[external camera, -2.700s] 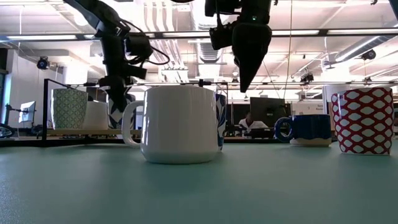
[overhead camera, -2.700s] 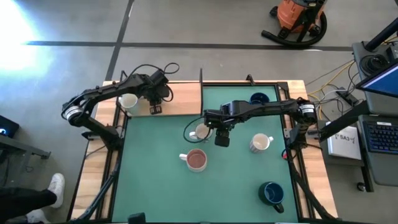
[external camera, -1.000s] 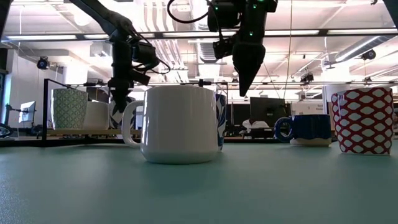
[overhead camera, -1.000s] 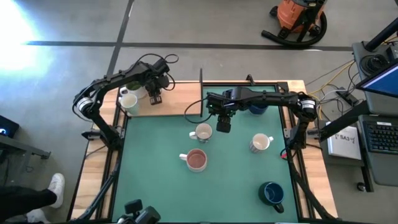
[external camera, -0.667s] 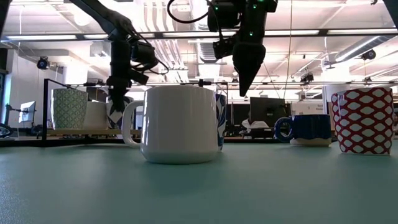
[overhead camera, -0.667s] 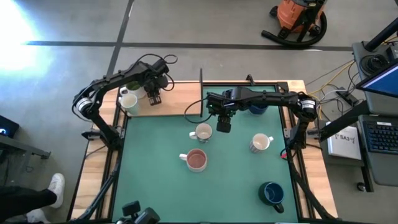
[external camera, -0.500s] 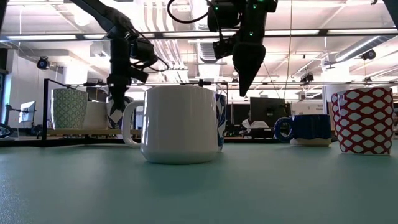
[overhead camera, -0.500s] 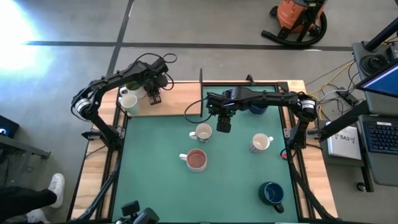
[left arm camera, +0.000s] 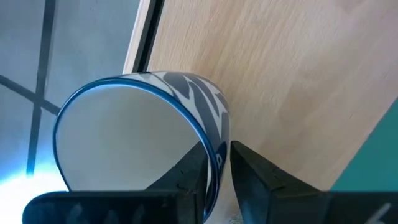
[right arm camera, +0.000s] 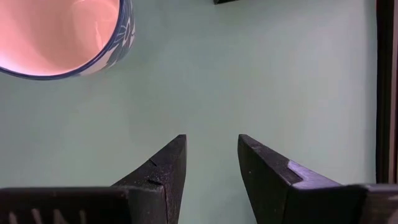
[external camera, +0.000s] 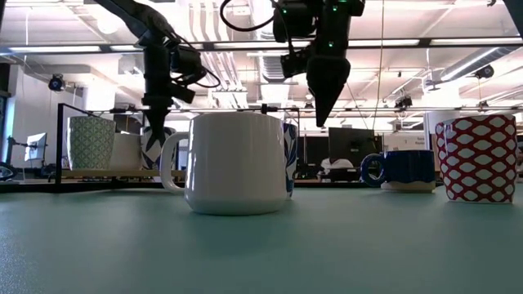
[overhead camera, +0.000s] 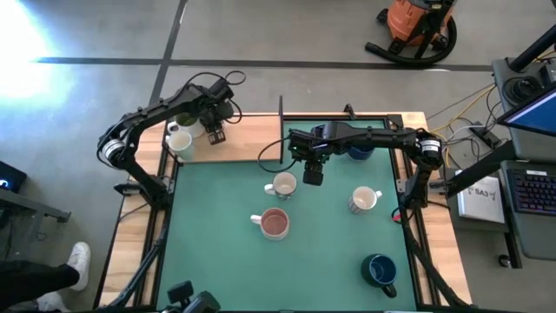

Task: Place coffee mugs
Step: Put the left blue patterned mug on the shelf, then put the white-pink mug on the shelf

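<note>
My left gripper [overhead camera: 214, 135] is over the wooden board [overhead camera: 252, 139] at the table's far left, shut on a blue-and-white patterned mug [left arm camera: 137, 137]. A white mug [overhead camera: 180, 142] and a green-inside mug [overhead camera: 185, 122] stand on the board beside it. My right gripper [overhead camera: 311, 178] hangs open above the green mat [overhead camera: 330, 252], holding nothing, just beside a blue-rimmed mug [overhead camera: 282, 184]. Also standing on the mat are a pinkish-red-inside mug [overhead camera: 274, 223], a red-and-white patterned mug [overhead camera: 363, 200] and two navy mugs [overhead camera: 380, 269] [overhead camera: 360, 139]. My left gripper holds the patterned mug by its wall at the rim [left arm camera: 219, 140]. One finger [left arm camera: 193, 177] is inside the mug and the other [left arm camera: 255, 171] outside. The fingers come steeply from above. The mug is upright; whether its base is on the board I cannot tell.
A thin dark frame [external camera: 57, 147] edges the board. The mat has bare stretches at its near left and between the mugs. Beyond the table stand an orange vacuum [overhead camera: 417, 26] and a desk with a laptop [overhead camera: 530, 113].
</note>
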{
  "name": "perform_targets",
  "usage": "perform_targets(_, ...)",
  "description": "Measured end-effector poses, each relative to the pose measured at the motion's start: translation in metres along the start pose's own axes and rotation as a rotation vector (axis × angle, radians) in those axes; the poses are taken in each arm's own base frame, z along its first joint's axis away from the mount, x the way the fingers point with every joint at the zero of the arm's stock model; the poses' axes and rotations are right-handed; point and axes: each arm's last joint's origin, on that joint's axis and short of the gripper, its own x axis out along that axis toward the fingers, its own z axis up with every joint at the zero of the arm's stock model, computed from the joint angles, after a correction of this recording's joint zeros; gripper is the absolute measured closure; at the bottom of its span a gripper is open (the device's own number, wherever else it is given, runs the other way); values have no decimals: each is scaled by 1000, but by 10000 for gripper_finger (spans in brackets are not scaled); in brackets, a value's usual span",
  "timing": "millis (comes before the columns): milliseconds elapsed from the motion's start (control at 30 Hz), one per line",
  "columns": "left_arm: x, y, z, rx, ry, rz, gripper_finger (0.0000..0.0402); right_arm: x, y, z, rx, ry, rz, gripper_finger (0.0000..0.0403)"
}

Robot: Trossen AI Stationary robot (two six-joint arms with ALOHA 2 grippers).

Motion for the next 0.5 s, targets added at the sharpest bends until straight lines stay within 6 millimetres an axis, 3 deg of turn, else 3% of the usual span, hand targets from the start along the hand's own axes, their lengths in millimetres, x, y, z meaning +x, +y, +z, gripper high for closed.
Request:
perform_targets(233, -5, 1, 0, -2, 7, -4, 321, 0, 0, 0, -5, 5, 0, 268)
perform_targets(500, -33, 7, 2, -34, -21, -73, 291, 0, 0, -3, -4, 33, 2, 268)
